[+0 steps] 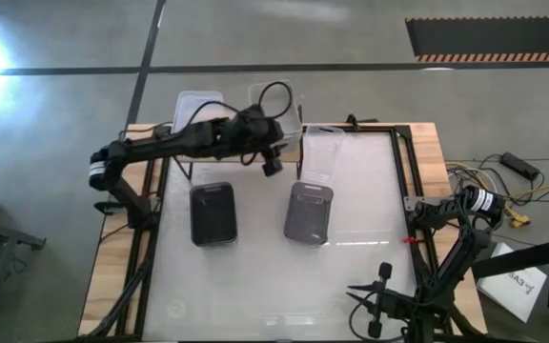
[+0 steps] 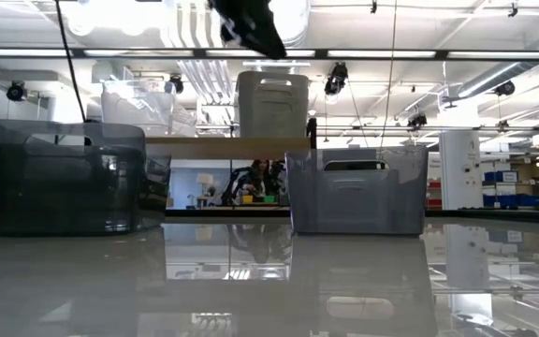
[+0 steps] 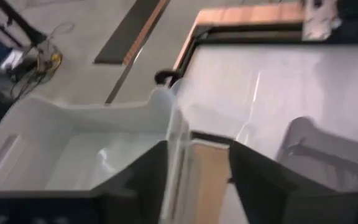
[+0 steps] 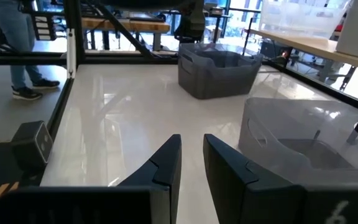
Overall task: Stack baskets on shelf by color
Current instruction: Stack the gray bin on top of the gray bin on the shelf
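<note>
Overhead, the left end effector (image 3: 194,171) straddles, fingers spread, the wall of a whitish translucent plastic basket (image 3: 73,149) on the light wooden shelf (image 2: 227,147); the right end effector (image 4: 191,158), narrowly parted, waits empty over the worktop (image 1: 370,205).

No text, label, brand or number can be read in any view, except a '6' on the right gripper. A white sheet (image 1: 520,283) lying on the floor off the right edge of the tabletop (image 1: 255,286) carries dark print (too small to make out), and the baskets and the shelf show no markings at all.
</note>
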`<move>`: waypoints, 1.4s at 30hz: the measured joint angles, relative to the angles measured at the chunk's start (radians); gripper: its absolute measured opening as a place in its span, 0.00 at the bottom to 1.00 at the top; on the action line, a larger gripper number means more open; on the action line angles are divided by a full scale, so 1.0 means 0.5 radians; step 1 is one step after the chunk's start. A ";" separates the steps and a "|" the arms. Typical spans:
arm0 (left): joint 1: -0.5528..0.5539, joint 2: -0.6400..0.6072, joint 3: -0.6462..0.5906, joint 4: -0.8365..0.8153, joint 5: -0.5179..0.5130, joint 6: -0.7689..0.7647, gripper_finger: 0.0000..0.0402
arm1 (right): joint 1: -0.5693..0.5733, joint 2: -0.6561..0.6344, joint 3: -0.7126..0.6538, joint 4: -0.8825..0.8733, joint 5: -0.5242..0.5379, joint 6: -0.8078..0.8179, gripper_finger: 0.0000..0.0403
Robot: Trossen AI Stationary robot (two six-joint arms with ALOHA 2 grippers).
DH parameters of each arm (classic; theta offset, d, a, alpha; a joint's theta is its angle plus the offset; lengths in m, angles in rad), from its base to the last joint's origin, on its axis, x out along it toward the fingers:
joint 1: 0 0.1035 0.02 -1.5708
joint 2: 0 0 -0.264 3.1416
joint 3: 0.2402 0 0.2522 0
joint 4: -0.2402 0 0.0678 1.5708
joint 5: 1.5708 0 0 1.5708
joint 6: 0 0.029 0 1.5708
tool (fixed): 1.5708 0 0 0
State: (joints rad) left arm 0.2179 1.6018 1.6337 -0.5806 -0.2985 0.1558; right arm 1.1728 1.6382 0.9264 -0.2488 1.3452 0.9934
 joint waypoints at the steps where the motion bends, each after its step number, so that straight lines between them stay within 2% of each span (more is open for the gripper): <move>1: 0.021 0.028 0.000 -0.006 -0.001 0.000 0.43 | -0.001 0.000 0.000 -0.002 -0.006 0.000 0.15; 6: 0.105 0.127 -0.001 -0.005 -0.060 0.000 0.59 | -0.004 0.000 0.000 0.000 -0.027 0.003 0.15; 9: 0.114 0.161 -0.001 -0.006 -0.048 0.024 0.61 | -0.004 0.000 0.000 0.001 -0.036 0.003 0.15; 12: 0.114 0.176 -0.007 -0.009 0.056 0.062 0.60 | -0.004 0.000 0.000 0.001 -0.036 0.003 0.15; 16: 0.114 0.182 -0.006 -0.012 0.259 0.071 0.53 | -0.004 0.000 0.000 0.002 -0.036 0.004 0.15; 22: 0.112 0.158 0.004 -0.027 0.425 0.083 0.37 | -0.004 0.000 0.000 0.003 -0.036 0.003 0.15; 33: 0.112 0.100 0.004 -0.174 0.613 0.384 0.04 | -0.004 0.000 0.000 0.002 -0.037 0.003 0.15; 42: 0.156 0.096 0.004 -0.178 0.707 0.855 0.00 | -0.004 0.000 0.000 0.002 -0.036 0.004 0.15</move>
State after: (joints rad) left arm 0.2958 1.6501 1.6355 -0.6694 0.0551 0.5832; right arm 1.1709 1.6382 0.9264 -0.2476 1.3273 0.9955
